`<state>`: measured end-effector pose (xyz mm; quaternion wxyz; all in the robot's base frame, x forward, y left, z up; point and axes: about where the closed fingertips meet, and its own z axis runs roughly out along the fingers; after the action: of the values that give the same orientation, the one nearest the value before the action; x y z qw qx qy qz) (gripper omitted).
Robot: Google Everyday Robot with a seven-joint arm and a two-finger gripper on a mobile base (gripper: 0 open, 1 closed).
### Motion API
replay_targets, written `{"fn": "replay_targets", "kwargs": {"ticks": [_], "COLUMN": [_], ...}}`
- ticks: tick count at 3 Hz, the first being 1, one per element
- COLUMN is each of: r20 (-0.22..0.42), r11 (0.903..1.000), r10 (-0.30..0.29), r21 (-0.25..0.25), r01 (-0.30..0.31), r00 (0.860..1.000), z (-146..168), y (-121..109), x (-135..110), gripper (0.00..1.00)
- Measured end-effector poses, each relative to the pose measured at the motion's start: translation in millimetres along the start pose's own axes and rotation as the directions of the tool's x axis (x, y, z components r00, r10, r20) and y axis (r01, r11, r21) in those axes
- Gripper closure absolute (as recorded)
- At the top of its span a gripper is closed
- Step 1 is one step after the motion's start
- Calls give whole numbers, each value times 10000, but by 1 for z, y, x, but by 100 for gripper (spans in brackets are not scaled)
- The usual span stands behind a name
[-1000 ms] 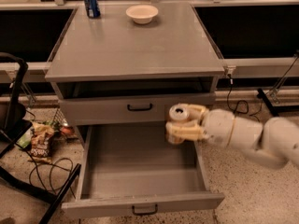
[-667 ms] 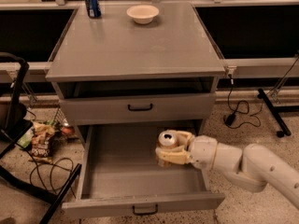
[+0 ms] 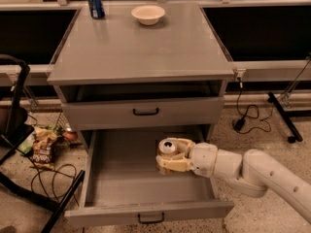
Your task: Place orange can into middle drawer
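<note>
Snack bags (image 3: 43, 148) are seen on the floor left of the cabinet (image 3: 141, 57). On the cabinet top, a dark blue can (image 3: 95, 2) is stood at the rear left, with a pale bowl (image 3: 148, 14) near it to the right. The upper drawer (image 3: 146, 112) is shut. Below it, the middle drawer (image 3: 112, 188) is pulled fully out. In its right half, the orange can (image 3: 167, 147) is held upright, clamped in the gripper (image 3: 170, 158), which is reached in from the right on the white arm (image 3: 252, 171). Whether the can is touching the drawer floor cannot be told.
</note>
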<state>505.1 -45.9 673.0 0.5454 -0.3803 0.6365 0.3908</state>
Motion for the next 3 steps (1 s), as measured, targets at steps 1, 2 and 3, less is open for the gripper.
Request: {"fn": "replay_targets", "kwargs": {"ticks": [1,2,3], "r20": [-40,26,-122], "r11": [9988,9946,9882], "r10": [-170,-581,-1020], "r21": [-465,-865,-1158], "r01": [168,581,999], "r00": [9998,9983,9947], "z": [42,69,82], "y": [-9,-26,-51], "x": [38,75,114], "gripper": [100,100,100]}}
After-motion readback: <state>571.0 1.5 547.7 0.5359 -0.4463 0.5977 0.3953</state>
